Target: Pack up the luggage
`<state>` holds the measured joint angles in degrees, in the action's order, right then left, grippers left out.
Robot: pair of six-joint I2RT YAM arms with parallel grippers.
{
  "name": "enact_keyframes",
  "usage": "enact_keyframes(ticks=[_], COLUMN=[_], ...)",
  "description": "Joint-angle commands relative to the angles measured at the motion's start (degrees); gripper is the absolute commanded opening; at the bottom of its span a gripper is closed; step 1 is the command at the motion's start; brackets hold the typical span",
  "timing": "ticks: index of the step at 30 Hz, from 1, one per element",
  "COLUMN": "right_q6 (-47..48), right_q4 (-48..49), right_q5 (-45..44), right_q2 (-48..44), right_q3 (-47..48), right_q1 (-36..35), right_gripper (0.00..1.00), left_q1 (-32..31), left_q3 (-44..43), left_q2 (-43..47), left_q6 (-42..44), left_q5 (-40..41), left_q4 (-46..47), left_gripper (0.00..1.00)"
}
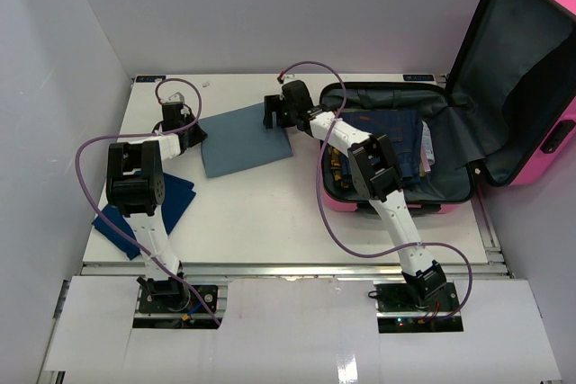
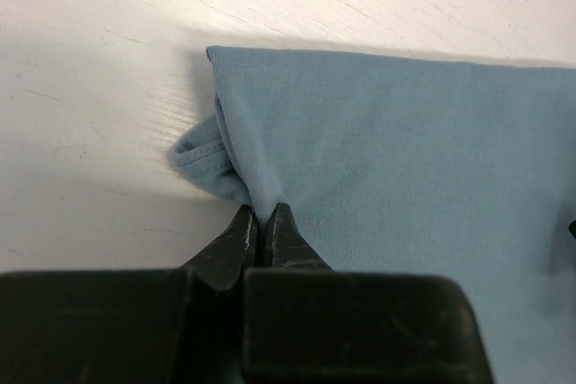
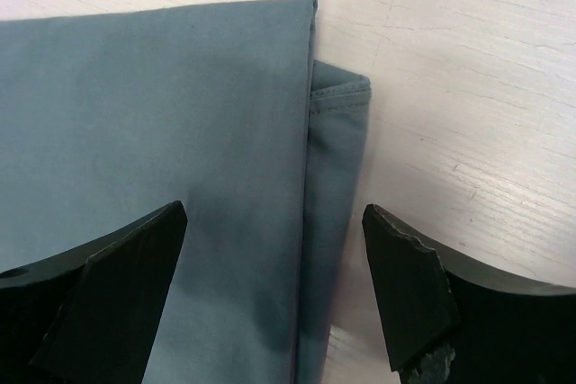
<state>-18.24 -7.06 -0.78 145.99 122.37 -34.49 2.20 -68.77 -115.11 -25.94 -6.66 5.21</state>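
small glossy hot-pink hard-shell luggage point(image 1: 517, 87) lies open at the right side of the white table point(image 1: 270, 213), lid propped up against the right wall, dark grey lining showing. folded denim-blue clothes point(image 1: 400, 137) are already in the base. a flat folded slate-blue cloth point(image 1: 245, 139) lies on the table left of the luggage, between the two grippers.

left gripper point(image 2: 262, 227): fingers pinched fully together on the cloth's left edge, near a corner where a small loop of hem bulges out. right gripper point(image 3: 274, 258): fingers point(image 3: 126, 267) spread wide, straddling the cloth's right edge just above it, nothing held. a dark navy folded cloth point(image 1: 171, 204) sits under the left arm, near the front left of the table.

risks, as judged:
- the left pinch looks shallow and right at the edge. it may have only the top layer, so a lift could peel the fold open or slip off.
- on the right side a lower layer sticks out past the top one. closing there could catch that layer alone and skew the fold.
- if the left lifts before the right closes, the cloth drags and unfolds.
- on the way over, a hanging edge could snag on the luggage's near wall or zipper trim and land half out.
- bumping the raised lid could tip it down.

writing: no brand, label or text can be read in any view. small marks on the table's far edge are too small to tell.
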Motion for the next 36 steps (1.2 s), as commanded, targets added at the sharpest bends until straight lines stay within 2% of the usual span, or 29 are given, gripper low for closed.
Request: enact_keyframes(ticks=[1,5,12,19,23,28,33,36], right_q6=[-2.8,-3.9,-2.2,-0.9,-0.5,-0.3,1.1,2.4], right_q4=[-1.8,-4.2,-4.8,-5.3,-5.3,-5.1,-4.9,-5.7], right_q5=[-0.7,-2.4,6.1,5.4,5.9,4.8,1.4,-1.7], right_q2=[2.0,2.5,4.0,2.1,1.8,1.2,-1.5,-4.4], right_q3=[1.4,1.1,2.3,0.5,-0.4,-3.1,-6.8,-8.4], right_q1=[0.5,1.3,1.2,0.3,0.3,-0.4,-0.8,-0.9], right_gripper=[0.86,0.84,0.74,0.68,0.57,0.36,0.09,0.08], left_q1=[-0.3,-0.3,-0.3,-0.3,-0.3,-0.4,-0.9,-1.2], left_q3=[-0.5,0.0,0.2,1.5,1.9,2.3,3.2,3.7], left_q2=[-1.0,-0.3,-0.3,0.7,1.2,1.1,1.8,2.8], left_q6=[1.0,1.1,1.5,1.1,1.1,0.8,0.6,0.6], left_q5=[-1.1,-1.2,-3.1,-4.1,-5.3,-6.0,-6.4,-6.1], left_q4=[-2.8,-2.5,-2.5,-1.8,-1.3,-1.1,-0.5,-0.4], left_gripper=[0.0,0.0,0.0,0.0,0.0,0.0,0.0,0.0])
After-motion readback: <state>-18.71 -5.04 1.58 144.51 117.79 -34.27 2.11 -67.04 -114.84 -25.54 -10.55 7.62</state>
